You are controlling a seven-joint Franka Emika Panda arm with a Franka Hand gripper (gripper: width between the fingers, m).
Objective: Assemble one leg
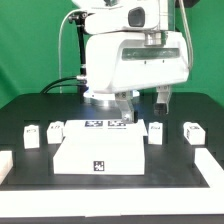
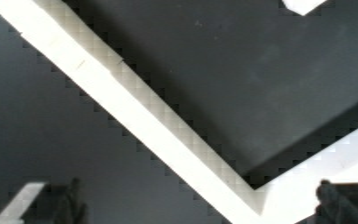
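Observation:
Several small white legs with tags stand on the black table in the exterior view, two at the left (image 1: 30, 137) (image 1: 55, 130) and two at the right (image 1: 155, 133) (image 1: 192, 133). The large white panel (image 1: 100, 152) lies flat at the front middle. My gripper (image 1: 144, 102) hangs open and empty above the table by the panel's right side, holding nothing. In the wrist view the gripper (image 2: 194, 202) is open, with its dark fingertips (image 2: 44, 200) wide apart. No leg is between them. A small white piece (image 2: 311, 5) shows at the picture's edge; I cannot tell what it is.
The marker board (image 1: 107, 124) lies behind the panel. White bars lie at the table's front corners (image 1: 6, 165) (image 1: 214, 170). In the wrist view a long white bar (image 2: 114, 85) runs diagonally and meets another at a corner (image 2: 250, 182).

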